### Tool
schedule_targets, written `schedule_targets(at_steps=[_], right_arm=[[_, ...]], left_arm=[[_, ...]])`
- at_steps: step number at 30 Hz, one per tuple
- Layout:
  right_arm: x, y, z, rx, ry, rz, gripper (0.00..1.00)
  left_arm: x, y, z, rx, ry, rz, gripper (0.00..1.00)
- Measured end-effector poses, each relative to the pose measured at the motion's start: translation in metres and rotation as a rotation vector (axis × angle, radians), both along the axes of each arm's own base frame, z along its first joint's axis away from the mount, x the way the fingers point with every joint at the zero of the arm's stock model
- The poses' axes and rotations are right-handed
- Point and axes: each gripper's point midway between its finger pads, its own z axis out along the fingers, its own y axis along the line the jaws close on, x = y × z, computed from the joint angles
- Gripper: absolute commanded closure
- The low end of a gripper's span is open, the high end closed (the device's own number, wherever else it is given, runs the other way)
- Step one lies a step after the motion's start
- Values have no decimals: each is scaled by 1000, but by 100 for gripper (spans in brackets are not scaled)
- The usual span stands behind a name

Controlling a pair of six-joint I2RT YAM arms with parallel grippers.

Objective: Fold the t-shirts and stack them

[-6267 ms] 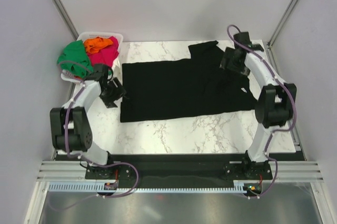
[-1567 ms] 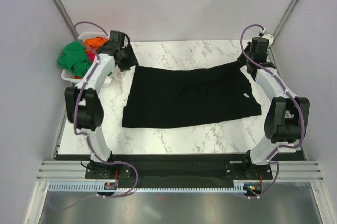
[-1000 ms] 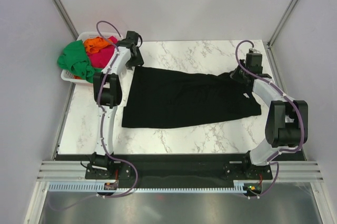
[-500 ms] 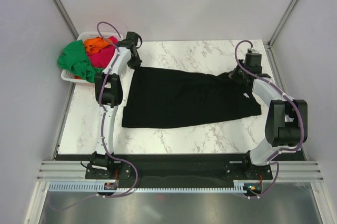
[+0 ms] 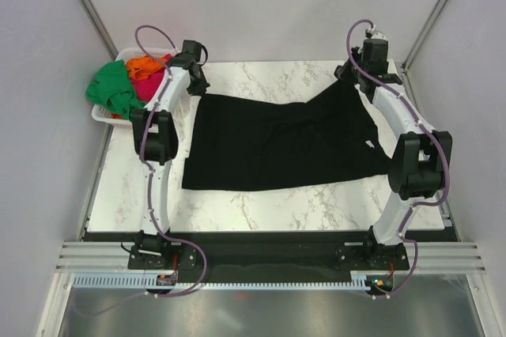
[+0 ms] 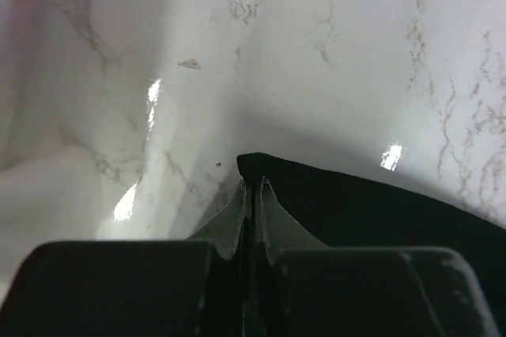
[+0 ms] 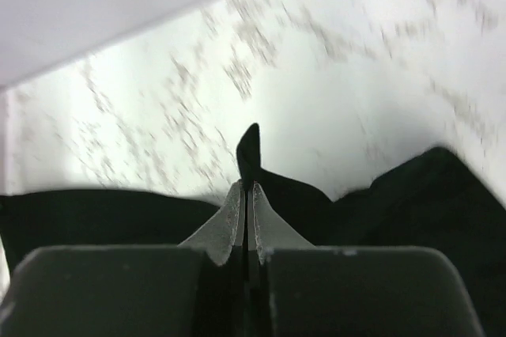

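Note:
A large black t-shirt [image 5: 285, 143] lies spread across the marble table. My left gripper [image 5: 198, 90] is shut on its far left corner, and in the left wrist view the black cloth [image 6: 371, 210] runs from between the closed fingers of the left gripper [image 6: 253, 187]. My right gripper [image 5: 353, 77] is shut on the far right part of the shirt and holds it raised off the table. A tip of black fabric [image 7: 250, 151] sticks out past the right gripper [image 7: 247, 188]. Green [image 5: 113, 89], orange [image 5: 144, 65] and pink-red [image 5: 155, 77] t-shirts are heaped at the far left.
A white slotted basket [image 5: 103, 114] holds the coloured shirts at the table's far left corner, close to my left arm. Bare marble [image 5: 261, 202] shows in front of the black shirt. Metal frame posts stand at both far corners.
The left gripper has closed on the shirt's far left corner. The right gripper has lifted its corner up and towards the back.

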Motion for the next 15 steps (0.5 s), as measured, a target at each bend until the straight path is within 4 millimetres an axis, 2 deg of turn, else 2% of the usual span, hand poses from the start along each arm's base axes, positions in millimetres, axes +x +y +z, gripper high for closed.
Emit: schedule_targets(at_steps=[2,4,6,8,10,13,15], right_arm=[[13,0,33,-11,-73,9,100],[20,1,57,-22,-127,17,100],[23,1,72,-32,-161,25,100],[22,2,74,-39,-162,37,100],[20,3,70,-39,-147,48,100],[13,5,60,-40,-115,68,100],[8,6,53,-40,-98,78,100]], left_arm=[[-6,8,23,-3,-24,12,98],[-12,16,45,-5,-51,26,98],[-19,27,67,-3,-82,45,98],[-27,37,83,8,-103,66,98],[-36,46,90,18,-107,84,98],[-48,51,88,26,-89,93,98],[-57,52,79,32,-60,93,98]])
